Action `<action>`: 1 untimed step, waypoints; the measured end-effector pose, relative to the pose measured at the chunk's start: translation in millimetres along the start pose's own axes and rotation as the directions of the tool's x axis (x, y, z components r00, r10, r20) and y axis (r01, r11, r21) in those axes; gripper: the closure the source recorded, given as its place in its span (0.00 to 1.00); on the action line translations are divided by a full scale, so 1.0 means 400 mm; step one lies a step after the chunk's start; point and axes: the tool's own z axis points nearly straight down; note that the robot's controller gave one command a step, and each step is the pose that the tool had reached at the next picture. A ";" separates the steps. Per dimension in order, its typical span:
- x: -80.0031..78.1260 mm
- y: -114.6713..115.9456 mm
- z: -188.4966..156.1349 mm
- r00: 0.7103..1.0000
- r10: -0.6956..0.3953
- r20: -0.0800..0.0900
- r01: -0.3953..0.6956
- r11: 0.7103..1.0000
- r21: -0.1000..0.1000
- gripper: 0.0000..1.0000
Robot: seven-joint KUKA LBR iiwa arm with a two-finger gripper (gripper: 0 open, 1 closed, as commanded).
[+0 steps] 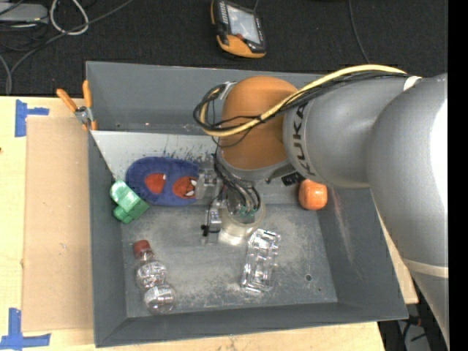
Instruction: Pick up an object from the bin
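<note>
Arm (365,137) bulks nearest, reaching from frame right; gripper (217,221) sits low at centre of bin (102,269), over a pale clear piece (238,234), beside the blue oval toy (157,180). Open or closed, I cannot tell. Wrist points down, I judge, for a top-down pick.

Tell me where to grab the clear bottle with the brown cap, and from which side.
Probably at the narrow waist between its two bulges, coming straight down from above. The bottle lies on its side on the bin floor, apart from everything else, with bare floor along both long sides. Closing across its width at the waist should stop it sliding out, which the rounded bulges might allow.
</note>
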 end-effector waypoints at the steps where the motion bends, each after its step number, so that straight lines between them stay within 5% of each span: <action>1: -0.004 -0.002 -0.012 1.000 0.005 0.006 -0.005 1.000 -0.001 0.00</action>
